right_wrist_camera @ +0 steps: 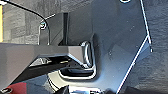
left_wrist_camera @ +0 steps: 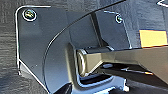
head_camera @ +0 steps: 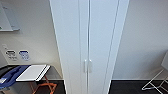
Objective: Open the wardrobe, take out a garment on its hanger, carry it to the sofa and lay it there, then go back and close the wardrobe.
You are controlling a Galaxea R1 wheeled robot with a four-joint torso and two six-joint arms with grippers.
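The wardrobe [head_camera: 88, 42] stands dead ahead in the head view, tall and white against the pale wall [head_camera: 142, 37], both doors shut and meeting at a thin seam down the middle. The two small white handles [head_camera: 87, 66] sit side by side at that seam, low in the picture. From here the step in hand looks to be the opening, not yet begun. To do it well, I would say an arm has to come up square to the seam, take one handle only, and pull straight out and then round in the door's arc, with the base far enough back that the door does not strike it. The handles are small and close together, so a sloppy reach could catch both or slip off. Of either gripper I cannot tell whether it is wide or narrow; the wrist views show dark carpet [left_wrist_camera: 7, 50] below. Off to the left of the wardrobe stands a folding table with orange legs [head_camera: 37, 75], and to the right a white wire frame [head_camera: 155, 82] on the floor.
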